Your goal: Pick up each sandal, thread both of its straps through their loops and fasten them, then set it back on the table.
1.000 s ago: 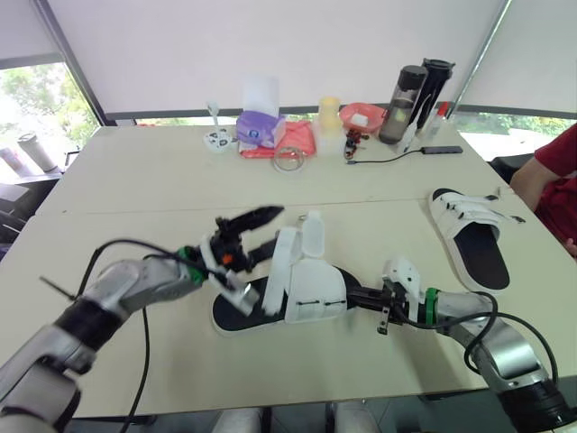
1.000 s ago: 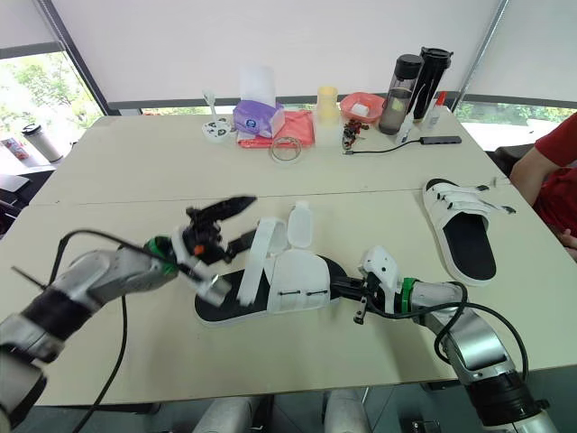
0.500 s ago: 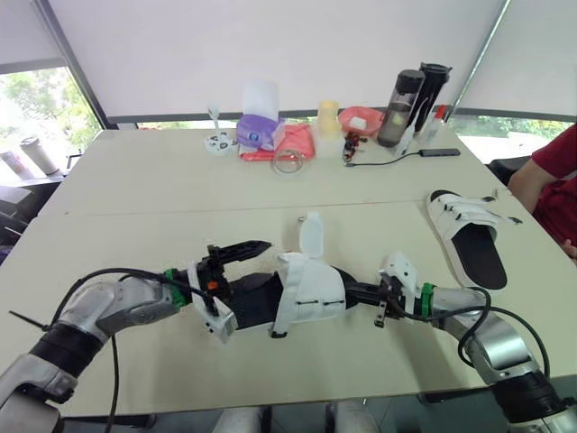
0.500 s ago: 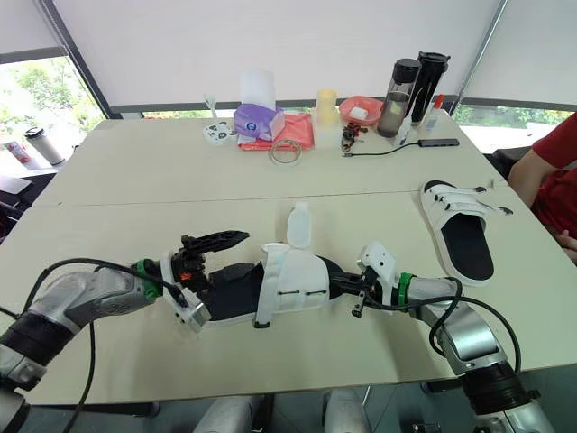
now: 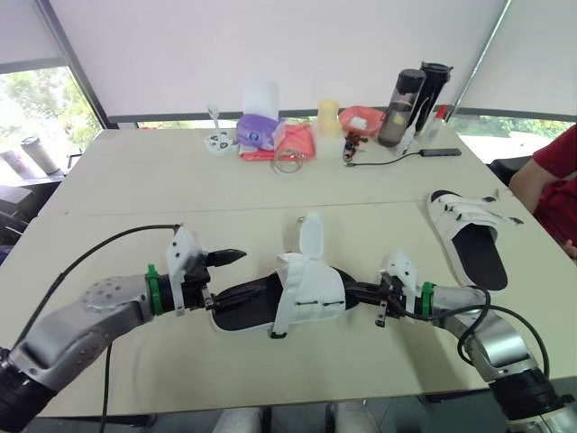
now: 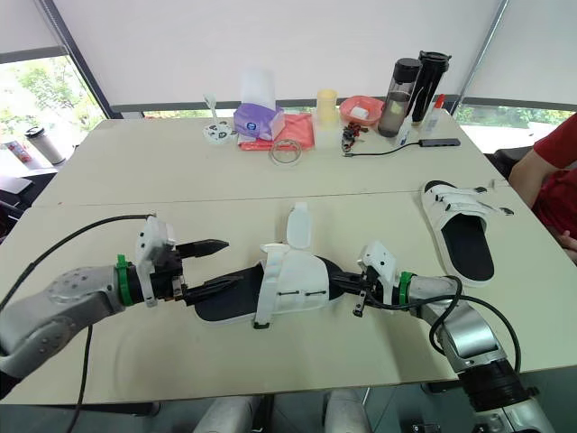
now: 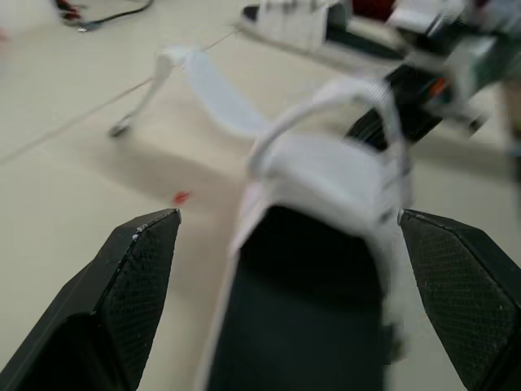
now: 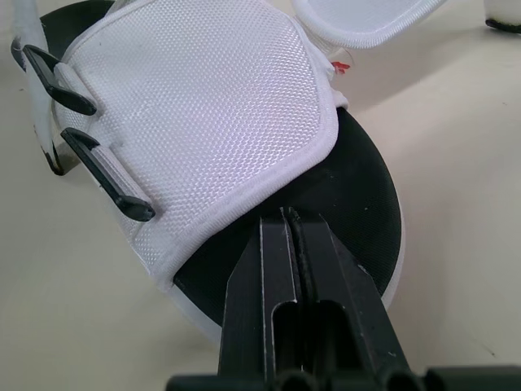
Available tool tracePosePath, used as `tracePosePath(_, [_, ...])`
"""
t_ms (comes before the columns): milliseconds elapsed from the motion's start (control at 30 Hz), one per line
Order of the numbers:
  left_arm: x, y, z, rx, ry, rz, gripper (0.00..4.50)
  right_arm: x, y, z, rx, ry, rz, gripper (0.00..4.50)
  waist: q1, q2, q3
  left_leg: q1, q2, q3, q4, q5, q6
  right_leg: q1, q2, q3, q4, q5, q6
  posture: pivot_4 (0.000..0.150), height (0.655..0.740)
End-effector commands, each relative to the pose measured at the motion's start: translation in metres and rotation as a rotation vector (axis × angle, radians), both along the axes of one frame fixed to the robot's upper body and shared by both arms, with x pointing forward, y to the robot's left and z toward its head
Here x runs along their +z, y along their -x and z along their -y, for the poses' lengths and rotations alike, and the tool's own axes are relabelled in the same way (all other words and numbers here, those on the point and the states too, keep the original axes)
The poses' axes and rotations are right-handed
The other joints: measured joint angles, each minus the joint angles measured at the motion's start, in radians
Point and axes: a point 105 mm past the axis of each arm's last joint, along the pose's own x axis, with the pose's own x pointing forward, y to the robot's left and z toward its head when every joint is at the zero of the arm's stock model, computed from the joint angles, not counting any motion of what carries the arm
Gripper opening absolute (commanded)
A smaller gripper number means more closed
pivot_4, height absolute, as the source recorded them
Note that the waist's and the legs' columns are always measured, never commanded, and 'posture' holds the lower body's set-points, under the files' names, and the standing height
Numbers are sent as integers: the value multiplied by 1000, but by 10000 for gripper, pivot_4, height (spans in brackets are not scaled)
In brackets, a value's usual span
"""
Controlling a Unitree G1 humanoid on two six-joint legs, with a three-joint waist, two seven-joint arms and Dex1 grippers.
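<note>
Head cameras first: the sandal lies on the desk near the front edge, stretched between the two arms. Its heel points at the left pincer and its toe at the right pincer. One white strap sticks out loose on the far side. What looks like the other strap drapes over the near edge of the sole. The second sandal sits well apart on the robot's right, close to a person's red sleeve that the frame edge cuts off.

Over to the left wrist view: that pincer is released, with its fingers spread wide either side of the black heel. I see no contact, though the picture is smeared. The loose strap trails across the desk beyond.

Now the right wrist view, and here's the detail the head cameras can't give. The fingers are clenched together with just a hairline between them. Their tips rest on the black footbed, right at the hem of the white mesh upper. Whether they nip that hem, I can't tell. Two black loops stand along the upper's side, and whether anything passes through them is hard to make out.
</note>
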Motion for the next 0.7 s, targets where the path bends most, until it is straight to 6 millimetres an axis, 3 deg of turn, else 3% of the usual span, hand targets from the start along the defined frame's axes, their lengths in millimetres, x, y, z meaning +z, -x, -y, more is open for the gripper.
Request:
tracePosePath(33, [-8,22,4,-89,5,-117,44440,-21,7,3,-3,41,-95,0,-1,0,0,0,0,0,-1,0,0,-1,0,0,0,0,0,1500,7400])
tracePosePath(333, [-40,37,10,-124,-17,-210,44440,-21,9,8,7,63,-104,0,7,0,0,0,1,1,-2,-1,-2,0,-1,1,-2,-1,-2,1500,7400])
tracePosePath(700, [-46,26,37,-193,26,-214,44440,-12,11,3,7,30,-102,0,7,-1,0,-1,1,1,-6,-2,-2,-2,-1,0,-8,-1,-3,1500,7400])
